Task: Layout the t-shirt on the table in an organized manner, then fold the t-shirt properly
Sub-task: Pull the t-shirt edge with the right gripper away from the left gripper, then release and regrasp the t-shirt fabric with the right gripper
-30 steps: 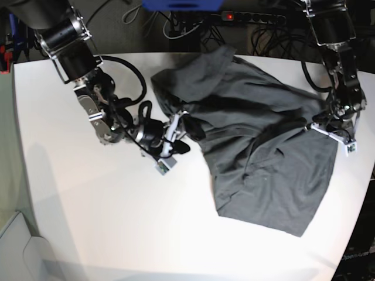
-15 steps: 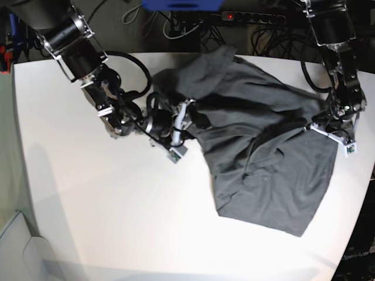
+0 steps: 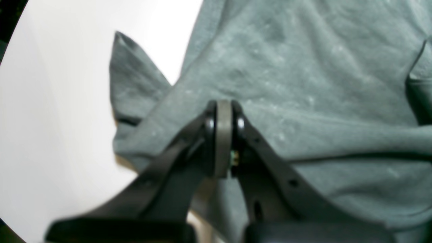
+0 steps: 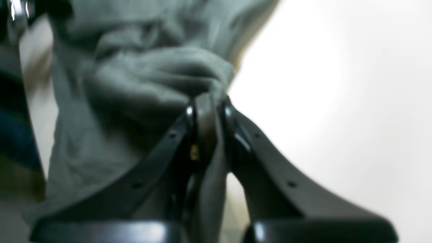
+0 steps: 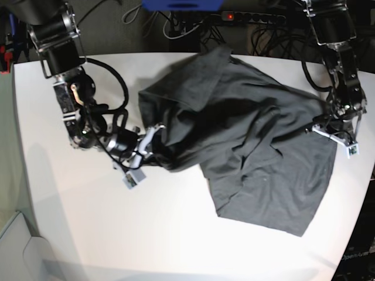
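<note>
The wrinkled dark charcoal-grey cloth t-shirt (image 5: 252, 140) is lying rumpled across the far right part of the big white smooth surface (image 5: 88, 222). The right hand (image 5: 147, 150) is pinching a bunched fold at its left edge, while the left hand (image 5: 331, 130) is clamping its right edge.

T-shirts lying on the counter: one, the t-shirt (image 5: 258, 140)
Counters showing: one, the counter (image 5: 76, 222)
Hands gripping cloth: two, the left hand (image 5: 334, 133) and the right hand (image 5: 146, 153)
Power strips sitting behind: one, the power strip (image 5: 246, 17)
</note>
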